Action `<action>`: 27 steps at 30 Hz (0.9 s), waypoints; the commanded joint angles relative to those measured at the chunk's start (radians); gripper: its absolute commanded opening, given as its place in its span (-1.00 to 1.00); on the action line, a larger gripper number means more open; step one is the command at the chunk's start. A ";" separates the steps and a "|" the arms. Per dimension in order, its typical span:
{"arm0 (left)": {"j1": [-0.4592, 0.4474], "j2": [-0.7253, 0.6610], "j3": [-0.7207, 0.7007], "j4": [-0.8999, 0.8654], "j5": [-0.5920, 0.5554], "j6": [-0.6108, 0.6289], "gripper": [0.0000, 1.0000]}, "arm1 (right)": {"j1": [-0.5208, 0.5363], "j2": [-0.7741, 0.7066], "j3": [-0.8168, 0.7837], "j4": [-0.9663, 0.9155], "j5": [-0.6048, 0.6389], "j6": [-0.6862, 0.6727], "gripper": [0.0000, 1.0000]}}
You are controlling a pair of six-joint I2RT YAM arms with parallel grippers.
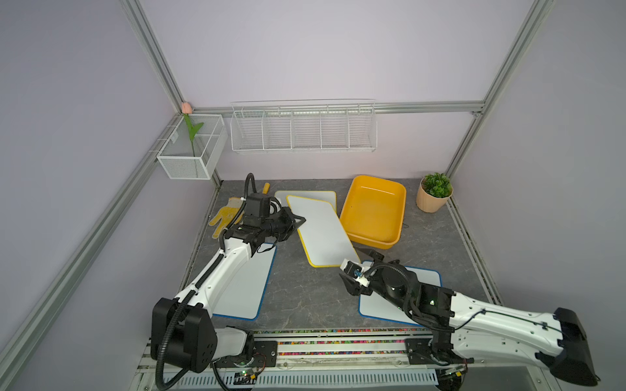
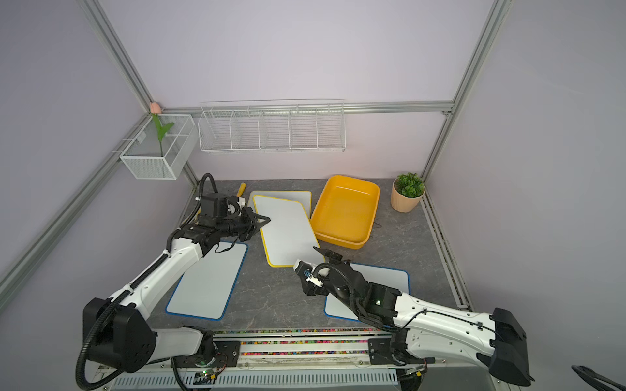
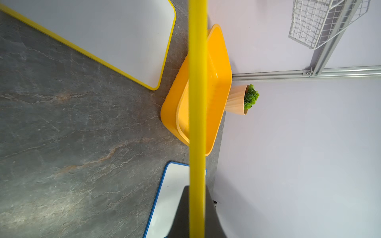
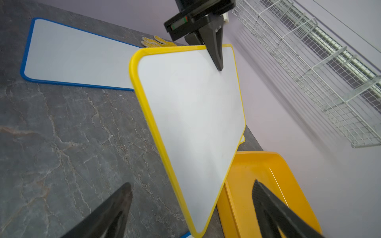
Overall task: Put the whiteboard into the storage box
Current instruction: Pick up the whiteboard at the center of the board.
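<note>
Left gripper [image 1: 300,220] pinching yellow-framed whiteboard [image 1: 321,233] at its ten-o'clock edge, board tilted off table [image 1: 305,298]. Right gripper [image 1: 353,264] spread near its five-o'clock corner. Storage box [image 1: 372,213] at two o'clock, empty; placing remains.

Lilac walls [image 1: 305,50], grey marbled tabletop [image 1: 305,298]

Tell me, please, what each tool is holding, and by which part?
Left tool pinches the yellow whiteboard by its long edge; right tool, open, holds nothing.
</note>
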 commanded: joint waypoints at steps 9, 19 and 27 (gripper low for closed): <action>0.026 0.061 0.055 0.168 0.075 -0.146 -1.00 | 0.012 0.155 0.036 0.178 0.086 -0.148 0.96; 0.038 0.088 0.056 0.182 0.080 -0.189 -1.00 | -0.087 0.275 0.083 0.277 0.020 -0.181 0.39; 0.055 0.124 0.071 0.135 0.091 -0.193 -1.00 | -0.100 0.355 0.126 0.331 0.031 -0.225 -0.19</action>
